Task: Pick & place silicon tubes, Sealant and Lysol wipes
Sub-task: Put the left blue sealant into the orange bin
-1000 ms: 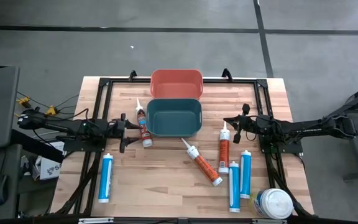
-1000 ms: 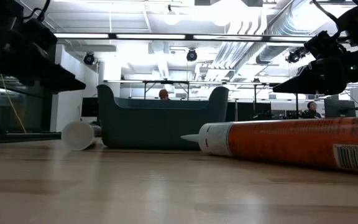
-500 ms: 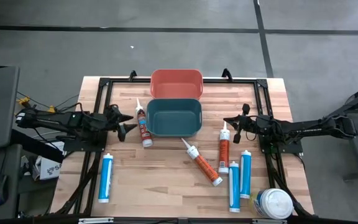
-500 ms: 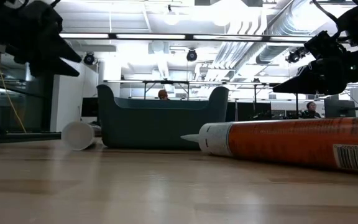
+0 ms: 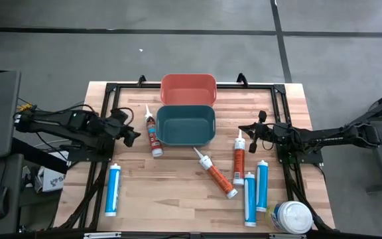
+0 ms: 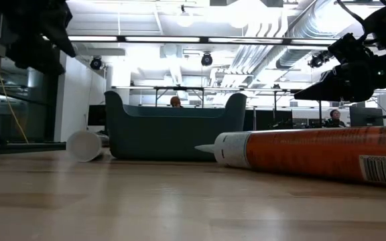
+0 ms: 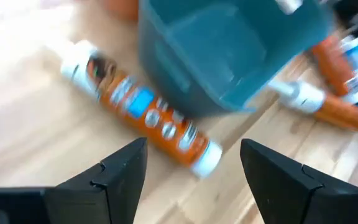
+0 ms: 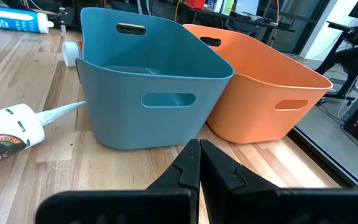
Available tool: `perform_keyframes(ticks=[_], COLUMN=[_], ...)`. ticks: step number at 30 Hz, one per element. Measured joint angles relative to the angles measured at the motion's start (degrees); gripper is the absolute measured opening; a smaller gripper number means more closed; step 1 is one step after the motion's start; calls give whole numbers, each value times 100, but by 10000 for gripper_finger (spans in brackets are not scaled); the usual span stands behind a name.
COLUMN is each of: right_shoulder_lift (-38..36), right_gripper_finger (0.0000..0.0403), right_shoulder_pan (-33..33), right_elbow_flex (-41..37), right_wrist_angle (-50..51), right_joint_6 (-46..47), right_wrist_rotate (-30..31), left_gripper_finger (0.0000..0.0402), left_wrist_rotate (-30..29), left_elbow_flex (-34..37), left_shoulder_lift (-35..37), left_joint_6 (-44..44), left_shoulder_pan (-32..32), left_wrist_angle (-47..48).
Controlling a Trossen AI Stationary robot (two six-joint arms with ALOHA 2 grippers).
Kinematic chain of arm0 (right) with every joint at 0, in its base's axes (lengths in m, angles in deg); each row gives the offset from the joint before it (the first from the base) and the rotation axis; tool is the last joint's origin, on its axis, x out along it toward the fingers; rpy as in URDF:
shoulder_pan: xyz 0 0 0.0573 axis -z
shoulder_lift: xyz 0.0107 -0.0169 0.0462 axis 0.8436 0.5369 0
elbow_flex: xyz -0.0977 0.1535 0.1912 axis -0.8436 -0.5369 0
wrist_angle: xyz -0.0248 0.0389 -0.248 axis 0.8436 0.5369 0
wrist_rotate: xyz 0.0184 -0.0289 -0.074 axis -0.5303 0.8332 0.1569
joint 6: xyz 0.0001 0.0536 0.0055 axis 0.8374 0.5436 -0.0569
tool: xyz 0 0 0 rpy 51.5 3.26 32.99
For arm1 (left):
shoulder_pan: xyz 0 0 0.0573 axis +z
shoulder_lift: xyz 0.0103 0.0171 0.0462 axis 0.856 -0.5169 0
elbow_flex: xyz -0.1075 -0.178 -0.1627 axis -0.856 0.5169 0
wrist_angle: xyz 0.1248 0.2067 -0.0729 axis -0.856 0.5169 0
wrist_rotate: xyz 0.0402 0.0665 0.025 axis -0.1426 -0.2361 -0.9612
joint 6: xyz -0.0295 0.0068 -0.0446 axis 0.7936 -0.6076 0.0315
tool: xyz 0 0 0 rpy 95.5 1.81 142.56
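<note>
Wooden surface (image 5: 178,192) on a grey floor, black frame around its edges; open office hall with bright ceiling lights behind, in the low view.

Teal bin (image 5: 186,124) at centre, touching the orange bin (image 5: 188,88) on its far side. Both empty as far as seen from above.

Orange sealant tube (image 5: 152,131) just left of the teal bin, nozzle pointing far. Second orange tube (image 5: 215,173) lying diagonally in front of the teal bin, nozzle toward it. Third orange tube (image 5: 238,158) to the right of that, nozzle pointing far. Two blue tubes (image 5: 256,188) side by side, near and right, touching or almost touching. One more blue tube (image 5: 113,188) alone at the near left. Lysol wipes (image 5: 291,216) at the near right corner, white lid seen from above, just beside the blue pair.

Left end effector (image 5: 130,135) held above the surface, left of the first orange tube, fingers (image 7: 124,171) spread apart, gripping nothing. In the left wrist view, blurred, that tube (image 7: 143,110) between the fingers and the teal bin (image 7: 229,56).

Right end effector (image 5: 242,129) right of the teal bin, above the third orange tube's nozzle, fingers (image 8: 188,163) pressed together, empty; pointed at the teal bin (image 8: 148,87) with the orange bin (image 8: 260,87) beside it.
</note>
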Motion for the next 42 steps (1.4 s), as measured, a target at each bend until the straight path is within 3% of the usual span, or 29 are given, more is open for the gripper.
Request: perform_keyframes(ticks=[6,17,25,29,34,38,42], right_shoulder_lift=[0,-1,0,-1,-2,2,2], right_gripper_finger=[0,0,0,0,0,0,0], right_shoulder_pan=[0,0,0,0,0,0,0], right_elbow_flex=[0,1,0,1,0,2,1], right_wrist_angle=[0,0,0,0,0,2,2], right_joint_6=[0,0,-1,1,0,0,-1], right_wrist_rotate=[2,1,0,0,0,0,0], left_gripper_finger=[253,253,253,253,253,253,253], left_wrist_rotate=[936,804,1173,1401,1624,2252,2899], left_elbow_flex=[-367,-402,-439,-938,-2065,-2870,-3219], left_shoulder_lift=[-775,-1901,-2891,-3558,-4407,-5074,-5509], left_joint_6=[907,3456,5066,5626,6312,6728,6883], left_shoulder_pan=[-169,-1753,-2588,-2793,-2968,-2975,-2977], left_wrist_angle=[551,535,7,253,1443,2255,2545])
